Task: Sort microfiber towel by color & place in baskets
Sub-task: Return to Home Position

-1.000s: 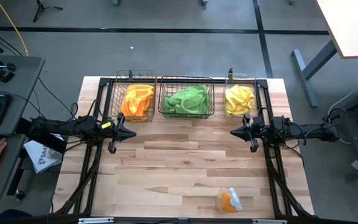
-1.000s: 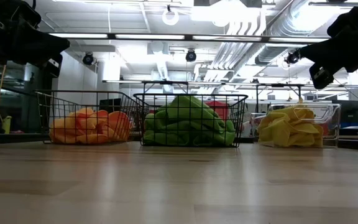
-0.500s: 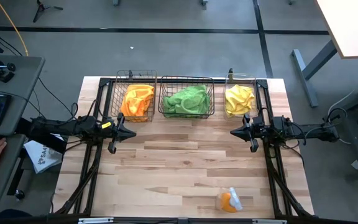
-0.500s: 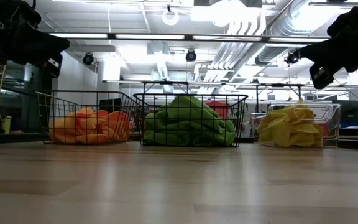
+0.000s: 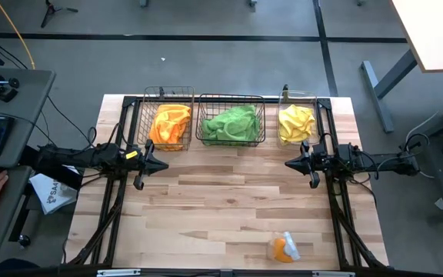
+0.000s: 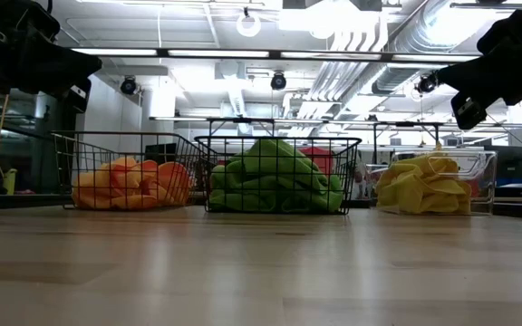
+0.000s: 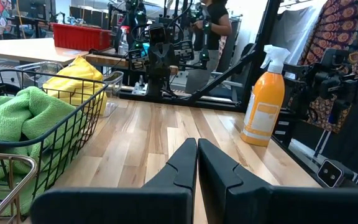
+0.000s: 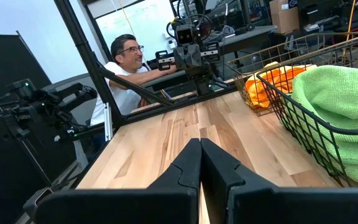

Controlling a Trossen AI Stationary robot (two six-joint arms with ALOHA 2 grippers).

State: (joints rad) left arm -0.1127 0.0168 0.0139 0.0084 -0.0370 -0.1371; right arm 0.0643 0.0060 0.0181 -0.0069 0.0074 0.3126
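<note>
I see orange towels (image 5: 169, 125) in the narrow basket (image 5: 144, 115), green towels (image 5: 231, 123) in the wide basket (image 5: 231, 97), yellow towels (image 5: 296, 123) in the clear bin (image 5: 298, 95); left claw (image 5: 164, 164) and right claw (image 5: 288, 163) closed, empty.

Up top, the high camera stares straight down on the whole counter (image 5: 229, 200). Low camera sits at counter level, facing the wide wire basket (image 6: 277, 139) at the far edge. Wrist cameras look over the left claw (image 7: 197, 149) and right claw (image 8: 200, 146), facing each other; all four catch that basket.
</note>
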